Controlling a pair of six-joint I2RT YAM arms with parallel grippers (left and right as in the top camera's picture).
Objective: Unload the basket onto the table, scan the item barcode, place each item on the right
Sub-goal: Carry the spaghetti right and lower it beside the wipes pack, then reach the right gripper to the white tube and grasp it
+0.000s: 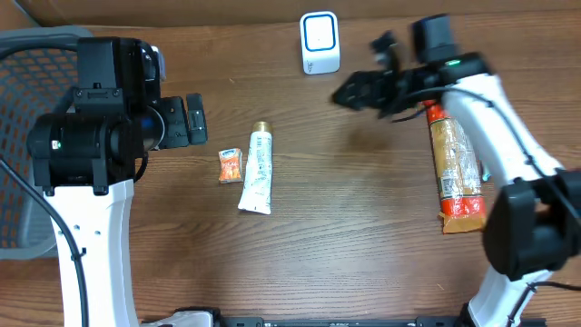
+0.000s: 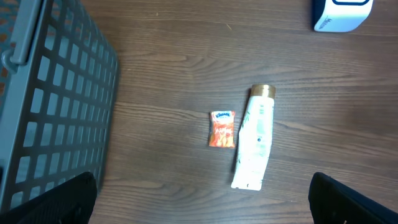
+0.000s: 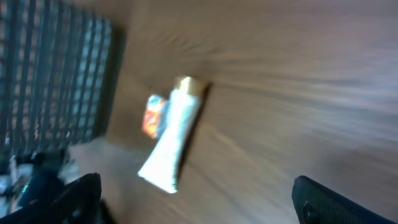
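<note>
A white scanner with a blue face (image 1: 320, 43) stands at the back of the table, and its lower part shows at the top right of the left wrist view (image 2: 342, 14). A white tube with a gold cap (image 1: 257, 170) (image 2: 255, 137) lies mid-table, with a small orange packet (image 1: 231, 166) (image 2: 222, 129) just to its left. A long orange-brown package (image 1: 457, 168) lies at the right, partly under the right arm. My right gripper (image 1: 356, 91) hovers open and empty right of the scanner; its blurred view (image 3: 199, 196) looks toward the tube (image 3: 174, 140). My left gripper (image 1: 195, 120) (image 2: 208, 199) is open and empty, left of the packet.
A grey mesh basket (image 1: 27, 54) (image 2: 56, 93) sits at the table's left edge, beside the left arm. Bare wood lies between the tube and the long package.
</note>
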